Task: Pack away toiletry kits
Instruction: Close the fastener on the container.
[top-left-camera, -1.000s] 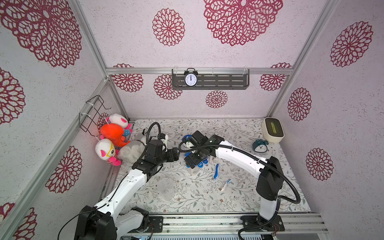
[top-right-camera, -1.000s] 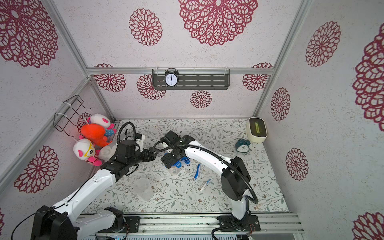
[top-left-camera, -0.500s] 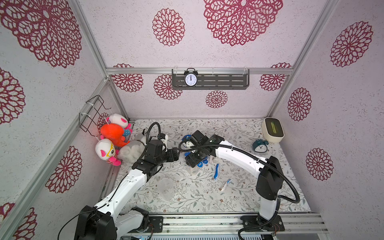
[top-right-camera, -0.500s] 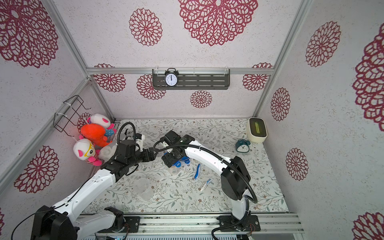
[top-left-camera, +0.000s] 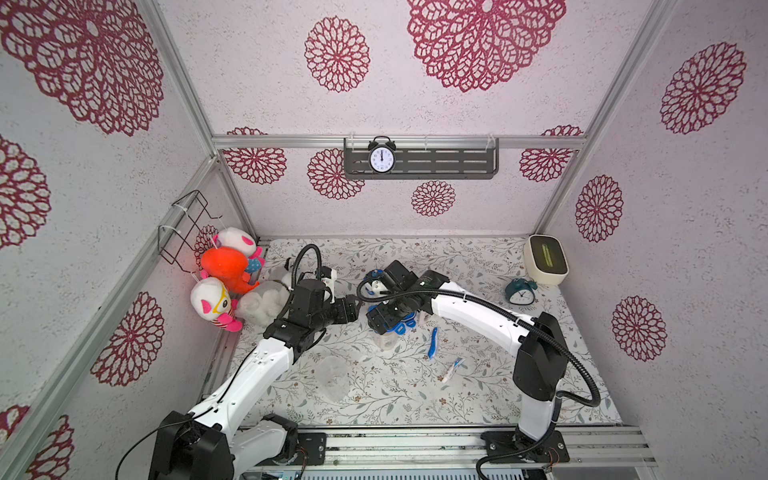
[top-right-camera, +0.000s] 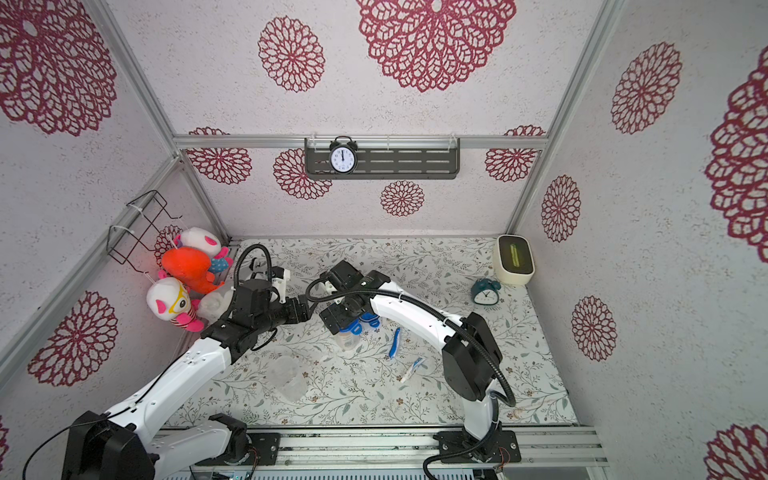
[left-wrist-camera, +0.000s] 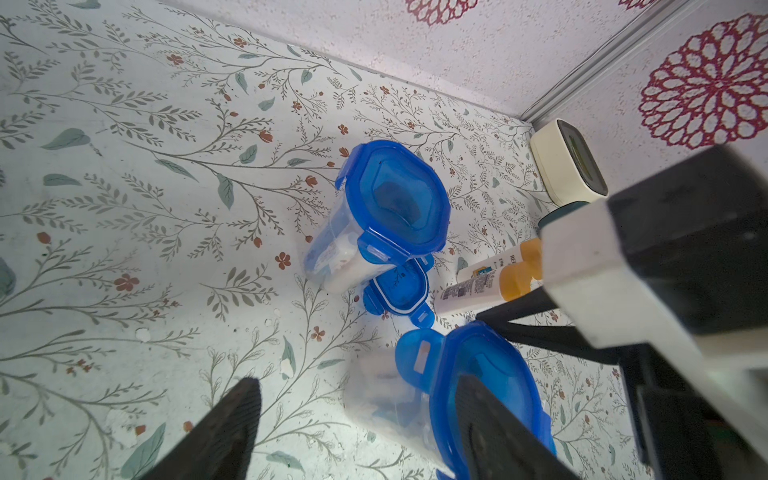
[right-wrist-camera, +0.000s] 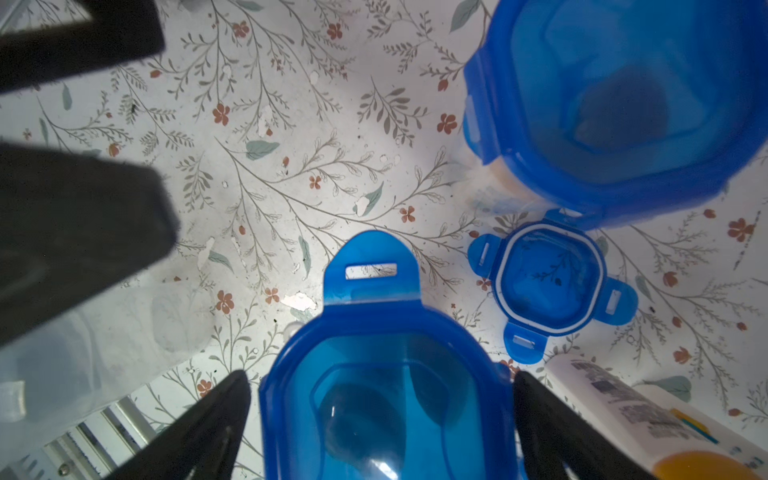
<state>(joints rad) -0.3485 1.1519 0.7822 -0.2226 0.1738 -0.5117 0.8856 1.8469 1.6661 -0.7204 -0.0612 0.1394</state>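
One cup (top-left-camera: 332, 376) nearest me sits empty, lidless; toothbrush (top-left-camera: 432, 343) and tube (top-left-camera: 453, 369) lie loose at its 3 o'clock. My right tool (right-wrist-camera: 381, 376), jaws spread, straddles the second cup's lid (right-wrist-camera: 386, 415); left tool (left-wrist-camera: 357, 380) open, empty. At 12 o'clock, a third cup (left-wrist-camera: 386, 208) looks sealed.

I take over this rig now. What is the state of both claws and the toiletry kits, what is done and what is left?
Left claw: open, empty, beside the middle cup.
Right claw: open, jaws flanking that cup's lid; one tab stands unlatched.
Done: rear cup holds items, lid on.
Left: latch the middle cup; fill the lidless cup with toothbrush, toothpaste, a bottle; fit the loose lid.
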